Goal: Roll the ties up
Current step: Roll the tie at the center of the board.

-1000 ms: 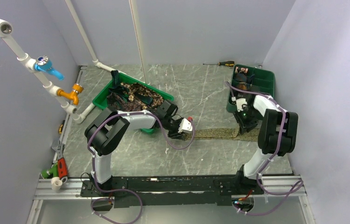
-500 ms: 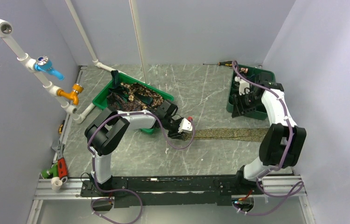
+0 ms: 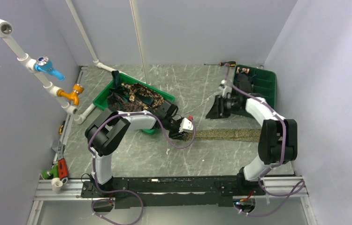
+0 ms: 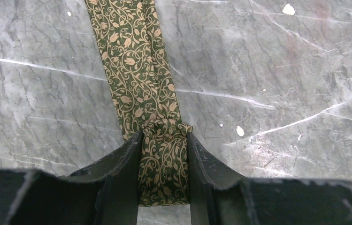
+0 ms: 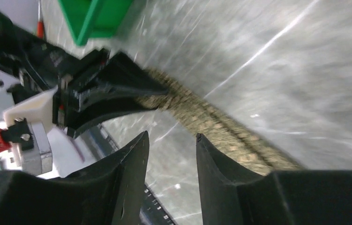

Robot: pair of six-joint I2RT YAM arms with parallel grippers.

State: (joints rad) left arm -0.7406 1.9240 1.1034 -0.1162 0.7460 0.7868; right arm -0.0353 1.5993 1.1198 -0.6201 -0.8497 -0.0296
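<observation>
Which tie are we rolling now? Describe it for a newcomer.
On the marble table, right of centre, the tie lies flat as one olive strip, an end pinched in the left gripper. The other ties are heaped in the left green tray.

Olive vine-patterned tie [image 4: 136, 70] cut off at top edge, folded end partly hidden inside left gripper [image 4: 164, 138], same tie motion-blurred in right wrist view
</observation>
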